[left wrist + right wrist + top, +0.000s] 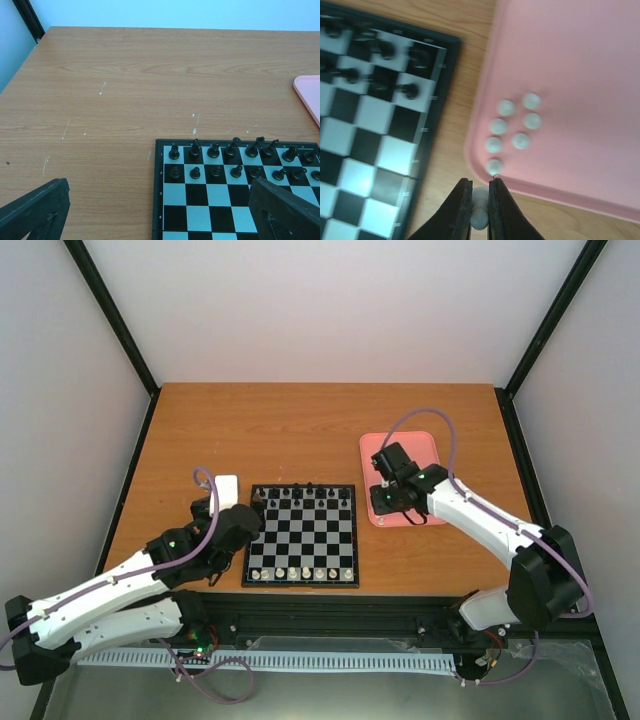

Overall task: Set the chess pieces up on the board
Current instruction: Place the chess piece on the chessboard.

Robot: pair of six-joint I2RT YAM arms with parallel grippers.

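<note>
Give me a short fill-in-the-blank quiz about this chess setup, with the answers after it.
1. The right gripper is shut on a small ____ chess piece.
2. Seven matching figures lie on the ____ tray.
3. The left gripper has its jaws ____.
4. On the board, the chessmen in the two far rows are all ____.
Missing words: white; pink; open; black.

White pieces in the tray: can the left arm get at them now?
Probably not. The left gripper is at the board's left edge; the tray lies past its right edge, and the right gripper, shut on one piece, hangs at its rim.
</note>
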